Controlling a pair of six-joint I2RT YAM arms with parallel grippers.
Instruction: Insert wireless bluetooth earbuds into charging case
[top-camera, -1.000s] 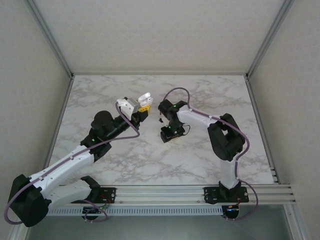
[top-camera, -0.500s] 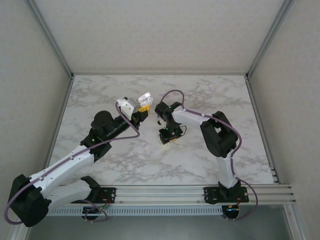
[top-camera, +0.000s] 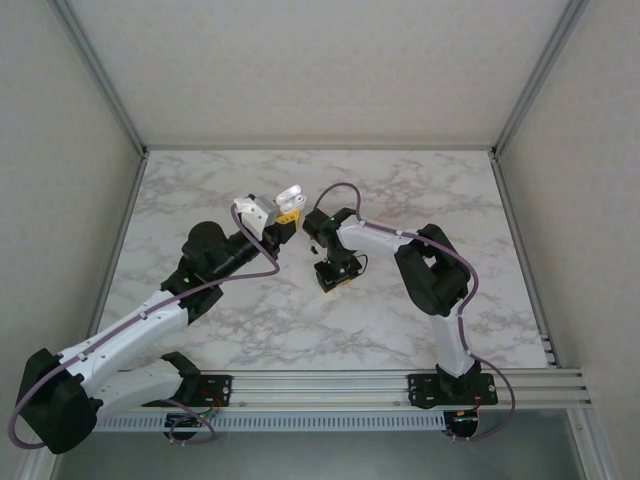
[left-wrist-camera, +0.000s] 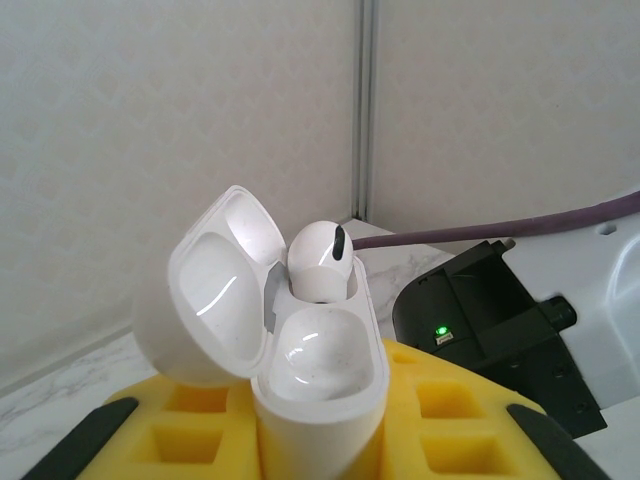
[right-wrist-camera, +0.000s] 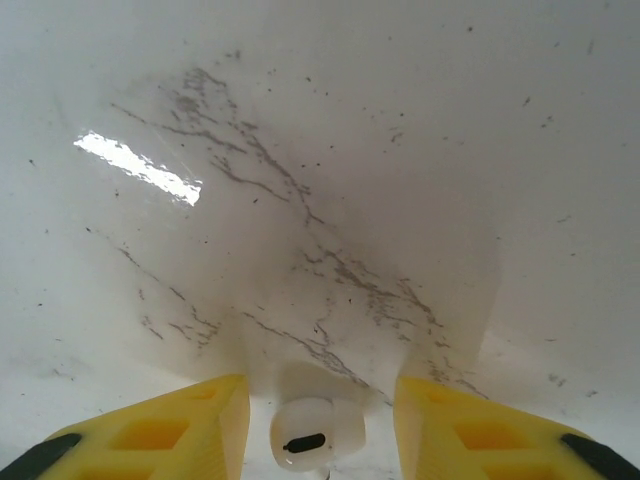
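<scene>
**Case gripped open on the left; loose bud between parted fingers on the right**

The left end effector (left-wrist-camera: 320, 452) is clamped on the case (left-wrist-camera: 320, 405). Its yellow fingers (left-wrist-camera: 180, 435) press the lower body of the case from both sides. The case stands upright in that grip, held clear of the worktop (top-camera: 420, 190). Its lid (left-wrist-camera: 210, 300) is swung back, to the left of the case body in the left wrist view. A seated bud (left-wrist-camera: 318, 262) rests in the well farther from the camera, with its white rounded head up and a dark oval mark showing. The nearer well (left-wrist-camera: 322, 348) is a glossy hollow. Beyond the case, to its right, a black link of the right arm (left-wrist-camera: 470, 320) carries a small green light.

In the top view the left end effector (top-camera: 284, 212) holds the case (top-camera: 290, 194) up. The right end effector (top-camera: 329, 279) points down at the worktop, right of the case and nearer the arm bases.

The right wrist view shows the right end effector (right-wrist-camera: 320, 392) with its fingers (right-wrist-camera: 160, 430) moderately parted. A loose bud (right-wrist-camera: 315, 432) lies on the marble worktop (right-wrist-camera: 330, 180) in the gap between them, its dark slot facing the camera. A strip of worktop shows on each side of the bud, so neither finger seems to touch it, though the frame's lower edge cuts the view short.
</scene>
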